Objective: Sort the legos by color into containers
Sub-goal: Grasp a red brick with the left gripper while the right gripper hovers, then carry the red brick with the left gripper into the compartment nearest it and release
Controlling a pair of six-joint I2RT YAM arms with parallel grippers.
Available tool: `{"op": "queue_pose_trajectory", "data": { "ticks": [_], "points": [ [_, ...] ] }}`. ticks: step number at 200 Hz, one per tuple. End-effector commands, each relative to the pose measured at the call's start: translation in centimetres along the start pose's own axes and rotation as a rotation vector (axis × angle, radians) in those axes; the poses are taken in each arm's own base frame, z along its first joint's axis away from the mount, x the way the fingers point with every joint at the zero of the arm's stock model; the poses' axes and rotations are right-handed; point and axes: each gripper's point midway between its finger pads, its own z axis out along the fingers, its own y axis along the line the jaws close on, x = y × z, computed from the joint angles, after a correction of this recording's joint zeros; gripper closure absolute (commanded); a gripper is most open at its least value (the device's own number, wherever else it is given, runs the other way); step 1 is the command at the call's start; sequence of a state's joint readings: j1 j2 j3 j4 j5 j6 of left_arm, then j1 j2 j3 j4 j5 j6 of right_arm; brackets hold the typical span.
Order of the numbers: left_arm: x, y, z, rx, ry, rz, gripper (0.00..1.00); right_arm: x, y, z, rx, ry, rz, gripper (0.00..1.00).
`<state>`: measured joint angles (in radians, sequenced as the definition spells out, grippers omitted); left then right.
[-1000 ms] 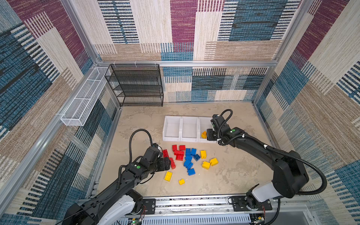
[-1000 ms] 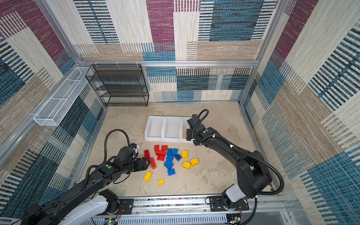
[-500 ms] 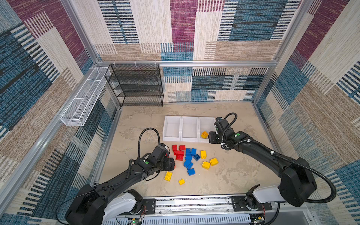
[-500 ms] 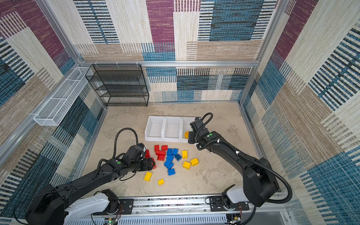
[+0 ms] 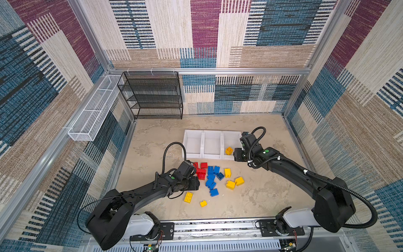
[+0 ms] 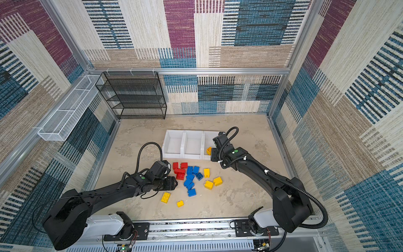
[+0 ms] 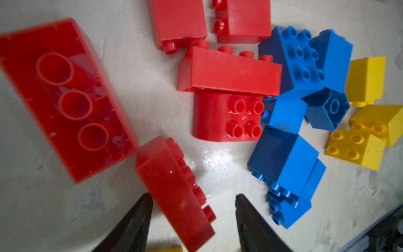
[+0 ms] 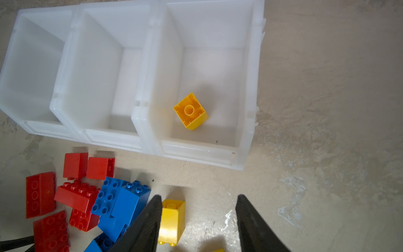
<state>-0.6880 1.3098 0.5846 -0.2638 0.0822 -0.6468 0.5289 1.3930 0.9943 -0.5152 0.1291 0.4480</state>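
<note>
My left gripper (image 7: 193, 197) stands apart astride a tilted red brick (image 7: 174, 192) on the table (image 7: 65, 207). Risk: skewed contact may twist the brick free. My right gripper (image 8: 198, 197) stands apart, empty, near the containers (image 8: 250, 76). One yellow brick (image 8: 190, 111) lies in the end one.

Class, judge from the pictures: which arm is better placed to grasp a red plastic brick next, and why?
Left, most likely: the left claw straddles an oblong red plastic brick, jaws open; the right claw hangs by the white plastic bins, away from the red bricks.
</note>
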Motion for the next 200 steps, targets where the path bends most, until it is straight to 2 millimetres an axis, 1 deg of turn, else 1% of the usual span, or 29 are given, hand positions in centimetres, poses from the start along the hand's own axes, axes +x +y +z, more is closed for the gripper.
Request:
{"op": "queue_pose_trajectory", "data": {
  "ticks": [1, 40, 86, 110, 133, 143, 165, 200],
  "points": [
    [-0.6, -0.3, 0.3, -0.002, -0.013, 0.024, 0.41, -0.2, 0.3, -0.2, -0.014, -0.006, 0.014, 0.43],
    [-0.5, -0.2, 0.9, -0.054, 0.001, 0.052, 0.5, 0.0, 0.2, -0.2, -0.016, 0.001, 0.014, 0.42],
    [-0.2, 0.7, 1.3, -0.119, 0.015, 0.075, 0.57, 0.1, 0.3, -0.2, -0.018, 0.003, 0.013, 0.43],
    [0.0, 1.1, 1.4, -0.137, 0.02, 0.082, 0.64, 0.1, 0.3, -0.3, -0.02, 0.005, 0.013, 0.43],
    [-0.1, 1.0, 1.0, -0.132, 0.014, 0.089, 0.73, 0.1, 0.3, -0.4, -0.018, 0.003, 0.014, 0.43],
    [-0.2, 0.9, 0.8, -0.131, 0.009, 0.092, 0.73, 0.1, 0.3, -0.4, -0.018, 0.003, 0.013, 0.43],
    [-0.3, 0.8, 0.4, -0.126, -0.002, 0.099, 0.8, 0.1, 0.3, -0.4, -0.018, 0.003, 0.014, 0.43],
    [-0.8, 0.3, -0.5, -0.107, -0.024, 0.101, 0.84, 0.1, 0.3, -0.4, -0.018, 0.005, 0.014, 0.45]
  ]
}}
